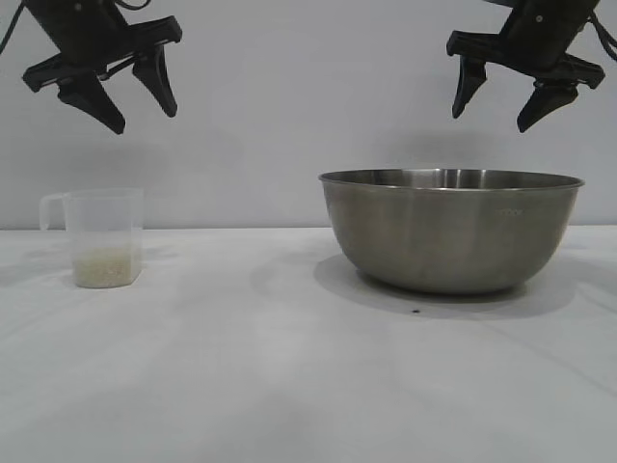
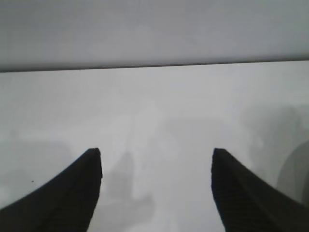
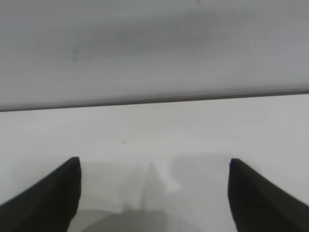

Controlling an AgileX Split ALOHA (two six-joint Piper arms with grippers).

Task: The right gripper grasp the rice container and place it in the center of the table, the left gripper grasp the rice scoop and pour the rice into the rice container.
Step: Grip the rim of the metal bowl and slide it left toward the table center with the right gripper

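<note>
The rice container, a wide steel bowl, stands on the white table right of centre. The rice scoop, a clear plastic cup with a loop handle, sits at the left with a pale layer of rice in its bottom. My left gripper hangs open high above the scoop, holding nothing. High above the bowl my right gripper is open and empty too. In the left wrist view the left gripper looks down at bare table. In the right wrist view the right gripper frames the bowl's rim.
A plain grey wall stands behind the table. A small dark speck lies on the table in front of the bowl. Bare white surface stretches between the scoop and the bowl and across the front.
</note>
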